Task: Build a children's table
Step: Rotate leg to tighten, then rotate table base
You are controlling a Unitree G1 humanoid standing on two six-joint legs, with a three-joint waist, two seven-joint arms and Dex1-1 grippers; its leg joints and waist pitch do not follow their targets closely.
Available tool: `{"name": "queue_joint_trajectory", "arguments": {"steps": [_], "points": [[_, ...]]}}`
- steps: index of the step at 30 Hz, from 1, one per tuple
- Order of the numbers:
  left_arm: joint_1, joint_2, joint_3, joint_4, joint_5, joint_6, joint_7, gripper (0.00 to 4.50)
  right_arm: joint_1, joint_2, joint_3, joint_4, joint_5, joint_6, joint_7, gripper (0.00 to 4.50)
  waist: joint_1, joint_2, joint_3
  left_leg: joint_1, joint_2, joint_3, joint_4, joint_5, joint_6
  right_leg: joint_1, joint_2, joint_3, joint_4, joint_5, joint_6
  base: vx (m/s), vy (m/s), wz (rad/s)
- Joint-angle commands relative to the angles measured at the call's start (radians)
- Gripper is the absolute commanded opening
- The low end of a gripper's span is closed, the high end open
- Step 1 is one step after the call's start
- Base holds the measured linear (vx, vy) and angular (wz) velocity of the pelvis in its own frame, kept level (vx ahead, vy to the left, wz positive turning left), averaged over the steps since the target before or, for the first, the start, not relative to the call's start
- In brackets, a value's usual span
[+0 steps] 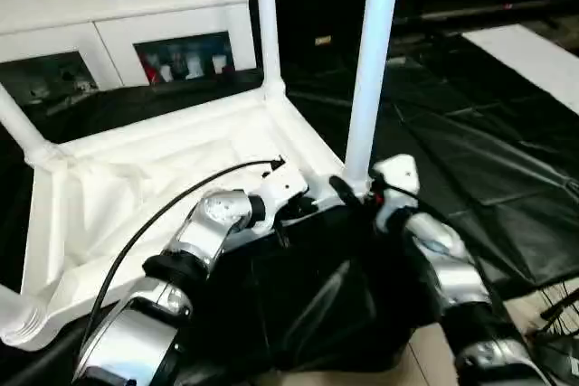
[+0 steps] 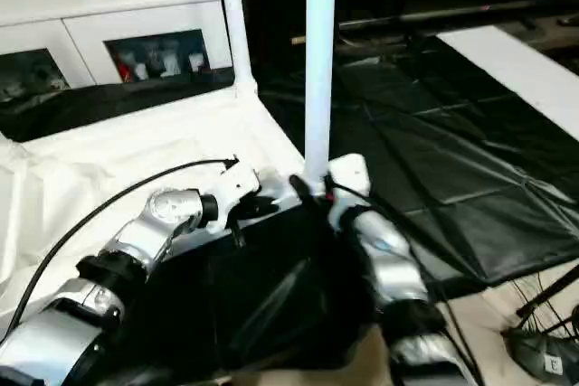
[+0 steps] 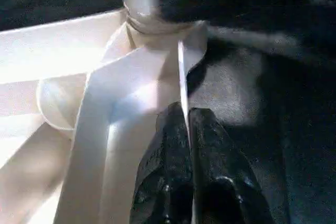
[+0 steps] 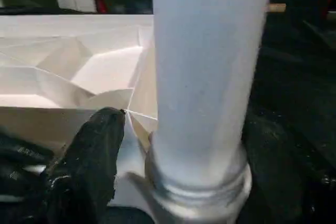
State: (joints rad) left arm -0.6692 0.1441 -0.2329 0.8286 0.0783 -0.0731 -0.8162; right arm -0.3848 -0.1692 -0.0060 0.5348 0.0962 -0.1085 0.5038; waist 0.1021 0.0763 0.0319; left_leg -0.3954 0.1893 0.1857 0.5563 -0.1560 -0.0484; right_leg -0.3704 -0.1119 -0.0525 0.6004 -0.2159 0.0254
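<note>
Upturned tabletop (image 1: pixel 154 178) on black sheeting (image 1: pixel 470 160)

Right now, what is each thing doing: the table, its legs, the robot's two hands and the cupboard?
Tabletop: upside down on the black sheet.
Near leg: upright in its corner socket.
Far leg: upright in its socket.
Left gripper: shut on the tabletop's thin edge.
Right gripper: open, fingers either side of the near leg.
Cupboard: glass doors closed.

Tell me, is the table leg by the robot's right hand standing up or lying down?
Standing up. The leg rises straight from the corner socket of the upside-down tabletop.
</note>
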Motion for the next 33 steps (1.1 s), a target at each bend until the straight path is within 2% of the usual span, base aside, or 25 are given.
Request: {"name": "queue_joint_trajectory", "arguments": {"steps": [1,2,3,5,6,7,8,9,11,12,14,16,18,19,20,21,23,24,26,27,28,29,30,31,33], "points": [[0.029,-0.007,0.084,-0.110,-0.127,0.016,-0.034,0.27,0.048,-0.064,-0.037,-0.110,0.052,0.025,0.075,3.73,0.002,-0.029,-0.062,0.020,0.040,-0.012,-0.050,-0.169,0.088,0.025,-0.037,0.029,-0.069,-0.059,-0.194,0.000,0.000,0.00],[0.029,-0.007,0.084,-0.110,-0.127,0.016,-0.034,0.55,0.048,-0.064,-0.037,-0.110,0.052,0.025,0.075,3.74,0.007,-0.025,-0.073,0.014,0.039,-0.013,-0.036,-0.079,0.124,0.028,-0.033,0.025,-0.049,0.086,-0.221,0.000,0.000,0.00],[0.037,-0.006,0.101,-0.145,-0.156,0.042,-0.050,0.60,0.064,-0.083,-0.046,-0.142,0.067,0.032,0.096,3.74,0.007,-0.022,-0.077,0.012,0.037,-0.012,-0.030,-0.039,0.138,0.024,-0.028,0.022,-0.042,0.145,-0.231,0.000,0.000,0.00],[0.067,0.016,0.117,-0.235,-0.207,0.100,-0.105,0.66,0.101,-0.139,-0.050,-0.204,0.114,0.055,0.189,3.74,0.013,-0.035,-0.084,0.002,0.031,-0.008,-0.007,0.040,0.196,0.021,-0.021,0.018,-0.017,0.310,-0.258,0.000,0.000,0.00],[0.086,0.028,0.127,-0.283,-0.239,0.140,-0.137,0.79,0.116,-0.160,-0.047,-0.224,0.132,0.064,0.227,3.74,0.014,-0.035,-0.085,-0.002,0.031,-0.008,-0.004,0.056,0.211,0.022,-0.021,0.017,-0.014,0.332,-0.259,0.000,0.000,0.00],[0.105,0.043,0.131,-0.328,-0.268,0.180,-0.168,0.90,0.132,-0.177,-0.042,-0.246,0.153,0.080,0.270,3.74,0.013,-0.036,-0.078,-0.008,0.030,-0.005,-0.002,0.061,0.232,0.015,-0.019,0.015,-0.014,0.332,-0.264,0.000,0.000,0.00],[0.143,0.079,0.127,-0.401,-0.302,0.254,-0.220,0.97,0.157,-0.199,-0.026,-0.282,0.182,0.110,0.337,3.74,0.013,-0.040,-0.071,-0.009,0.031,-0.001,-0.005,0.009,0.235,0.012,-0.021,0.014,-0.022,0.247,-0.264,0.000,0.000,0.00],[0.161,0.097,0.121,-0.432,-0.312,0.285,-0.242,1.00,0.167,-0.208,-0.018,-0.298,0.192,0.123,0.360,3.74,0.014,-0.038,-0.070,-0.005,0.035,-0.001,-0.007,-0.024,0.228,0.012,-0.024,0.015,-0.024,0.196,-0.267,0.000,0.000,0.00],[0.212,0.151,0.103,-0.513,-0.331,0.351,-0.295,1.16,0.188,-0.225,0.013,-0.342,0.221,0.162,0.426,3.74,0.010,-0.034,-0.063,-0.001,0.041,-0.002,-0.020,-0.109,0.196,0.009,-0.025,0.019,-0.037,0.015,-0.252,0.000,0.000,0.00],[0.237,0.173,0.095,-0.551,-0.338,0.371,-0.306,1.16,0.199,-0.233,0.029,-0.367,0.230,0.176,0.445,3.74,0.008,-0.039,-0.058,-0.002,0.042,0.001,-0.023,-0.129,0.187,0.004,-0.023,0.021,-0.042,-0.022,-0.245,0.000,0.000,0.00],[0.311,0.243,0.074,-0.664,-0.356,0.438,-0.334,1.36,0.205,-0.231,0.071,-0.407,0.252,0.215,0.484,3.74,0.007,-0.032,-0.054,0.007,0.048,-0.001,-0.037,-0.208,0.130,-0.002,-0.024,0.026,-0.051,-0.127,-0.228,0.000,0.000,0.00],[0.380,0.306,0.060,-0.772,-0.365,0.504,-0.342,1.46,0.196,-0.218,0.105,-0.422,0.257,0.234,0.502,3.74,0.006,-0.030,-0.049,0.011,0.049,-0.004,-0.048,-0.266,0.088,-0.007,-0.024,0.029,-0.056,-0.191,-0.208,0.000,0.000,0.00],[0.414,0.331,0.065,-0.834,-0.374,0.550,-0.333,1.66,0.186,-0.205,0.111,-0.422,0.252,0.239,0.500,3.74,0.000,-0.030,-0.041,0.012,0.046,-0.003,-0.056,-0.322,0.045,-0.011,-0.022,0.033,-0.062,-0.247,-0.190,0.000,0.000,0.00],[0.428,0.340,0.069,-0.858,-0.374,0.564,-0.324,1.76,0.177,-0.195,0.112,-0.417,0.249,0.239,0.492,3.74,0.003,-0.025,-0.042,0.023,0.049,-0.003,-0.060,-0.360,0.014,-0.017,-0.024,0.036,-0.066,-0.267,-0.184,0.000,0.000,0.00],[0.457,0.349,0.092,-0.887,-0.343,0.578,-0.270,1.81,0.142,-0.152,0.109,-0.394,0.234,0.232,0.447,3.74,0.000,-0.017,-0.039,0.023,0.046,-0.004,-0.064,-0.391,-0.010,-0.019,-0.023,0.038,-0.070,-0.287,-0.172,0.000,0.000,0.00],[0.464,0.349,0.101,-0.891,-0.330,0.581,-0.248,1.94,0.129,-0.136,0.107,-0.385,0.227,0.228,0.426,3.74,-0.002,-0.016,-0.038,0.021,0.044,-0.005,-0.065,-0.403,-0.023,-0.019,-0.023,0.038,-0.068,-0.293,-0.168,0.000,0.000,0.00],[0.477,0.337,0.132,-0.863,-0.259,0.551,-0.158,2.05,0.094,-0.079,0.105,-0.351,0.217,0.205,0.372,3.74,-0.006,-0.008,-0.038,0.029,0.040,-0.008,-0.068,-0.448,-0.060,-0.024,-0.024,0.041,-0.075,-0.333,-0.139,0.000,0.000,0.00],[0.496,0.339,0.146,-0.869,-0.251,0.557,-0.127,2.15,0.072,-0.040,0.096,-0.311,0.212,0.187,0.325,3.74,-0.007,-0.004,-0.038,0.029,0.039,-0.009,-0.069,-0.458,-0.068,-0.023,-0.025,0.041,-0.077,-0.340,-0.134,0.000,0.000,0.00],[0.508,0.341,0.154,-0.877,-0.256,0.567,-0.117,2.30,0.061,-0.021,0.090,-0.294,0.220,0.188,0.309,3.74,-0.012,-0.008,-0.043,0.027,0.036,-0.013,-0.071,-0.450,-0.076,-0.017,-0.023,0.039,-0.076,-0.315,-0.125,0.000,0.000,0.00],[0.529,0.343,0.162,-0.889,-0.270,0.578,-0.108,2.37,0.051,-0.005,0.088,-0.276,0.229,0.189,0.301,3.74,-0.012,-0.008,-0.043,0.029,0.036,-0.011,-0.069,-0.444,-0.074,-0.020,-0.021,0.040,-0.077,-0.301,-0.126,0.000,0.000,0.00],[0.564,0.345,0.172,-0.898,-0.280,0.568,-0.100,2.44,0.038,0.012,0.095,-0.249,0.213,0.172,0.281,3.74,-0.015,0.001,-0.045,0.027,0.036,-0.012,-0.069,-0.436,-0.072,-0.019,-0.021,0.040,-0.073,-0.259,-0.139,0.000,0.000,0.00],[0.591,0.348,0.176,-0.907,-0.285,0.559,-0.095,2.50,0.031,0.022,0.102,-0.235,0.209,0.165,0.277,3.74,-0.022,-0.003,-0.046,0.018,0.033,-0.013,-0.070,-0.421,-0.064,-0.011,-0.018,0.036,-0.069,-0.231,-0.147,0.000,0.000,0.00],[0.623,0.348,0.181,-0.914,-0.285,0.549,-0.077,2.65,0.019,0.035,0.105,-0.212,0.192,0.148,0.261,3.74,-0.022,-0.003,-0.048,0.018,0.034,-0.013,-0.069,-0.413,-0.060,-0.010,-0.018,0.035,-0.067,-0.222,-0.148,0.000,0.000,0.00],[0.643,0.348,0.185,-0.920,-0.282,0.546,-0.060,2.73,0.010,0.045,0.105,-0.197,0.183,0.136,0.249,3.74,-0.025,-0.009,-0.048,0.017,0.034,-0.010,-0.067,-0.402,-0.050,-0.012,-0.018,0.035,-0.068,-0.206,-0.153,0.000,0.000,0.00],[0.674,0.344,0.189,-0.897,-0.244,0.501,-0.017,2.86,-0.014,0.067,0.086,-0.160,0.179,0.119,0.216,3.74,-0.024,-0.003,-0.051,0.019,0.034,-0.009,-0.063,-0.381,-0.037,-0.014,-0.017,0.036,-0.066,-0.186,-0.159,0.000,0.000,0.00]]}}
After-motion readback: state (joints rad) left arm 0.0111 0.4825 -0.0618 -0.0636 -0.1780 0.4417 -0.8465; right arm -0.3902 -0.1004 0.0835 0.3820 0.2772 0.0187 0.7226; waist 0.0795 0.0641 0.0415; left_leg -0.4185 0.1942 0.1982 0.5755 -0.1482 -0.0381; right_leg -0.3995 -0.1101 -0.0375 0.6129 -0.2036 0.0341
